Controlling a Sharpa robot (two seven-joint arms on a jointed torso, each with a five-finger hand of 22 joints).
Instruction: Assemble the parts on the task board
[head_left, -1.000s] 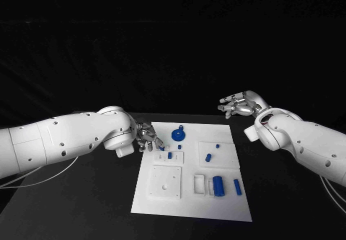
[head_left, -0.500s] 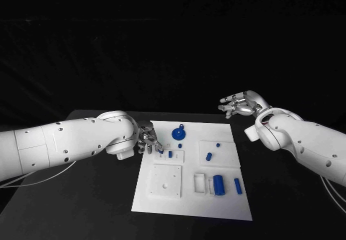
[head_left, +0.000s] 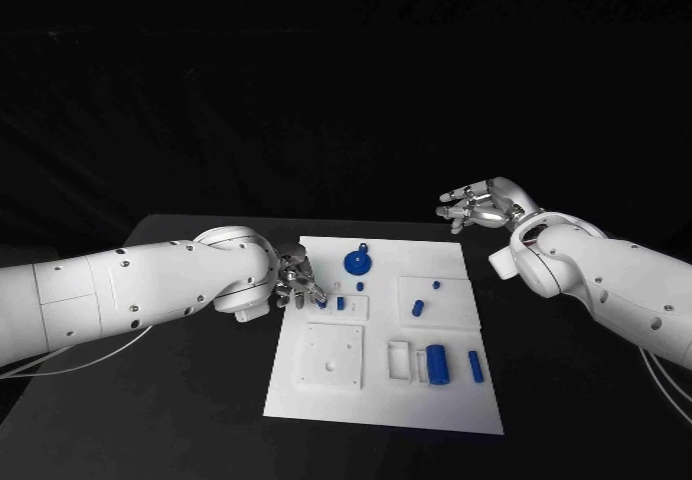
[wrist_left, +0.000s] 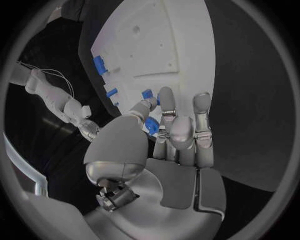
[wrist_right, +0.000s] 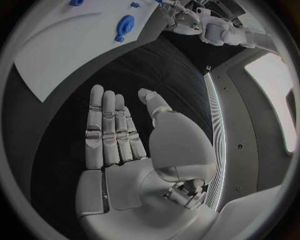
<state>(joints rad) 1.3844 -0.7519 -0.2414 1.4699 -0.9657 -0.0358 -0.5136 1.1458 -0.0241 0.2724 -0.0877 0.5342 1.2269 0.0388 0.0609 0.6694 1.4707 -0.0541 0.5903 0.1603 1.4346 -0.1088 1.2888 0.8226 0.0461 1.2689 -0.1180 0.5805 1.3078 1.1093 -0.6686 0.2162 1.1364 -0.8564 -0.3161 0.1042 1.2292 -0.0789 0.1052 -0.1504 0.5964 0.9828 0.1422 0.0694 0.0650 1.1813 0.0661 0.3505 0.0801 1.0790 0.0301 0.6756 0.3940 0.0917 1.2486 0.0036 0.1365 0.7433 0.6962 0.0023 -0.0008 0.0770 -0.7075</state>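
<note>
Head view: left hand (head_left: 296, 283) at board's (head_left: 378, 400) left edge, fingers pinching a small blue part (wrist_left: 150, 125) between thumb and fingertips. Right hand (head_left: 476, 208) raised beyond board's far right corner, fingers side by side, holding nothing.

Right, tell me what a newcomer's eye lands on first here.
First the white task board in the middle of the black table, dotted with small blue parts, the round blue part near its far edge standing out. Then the left hand at the board's left edge, pinching a small blue part, and the right hand hanging open off the far right corner.
</note>
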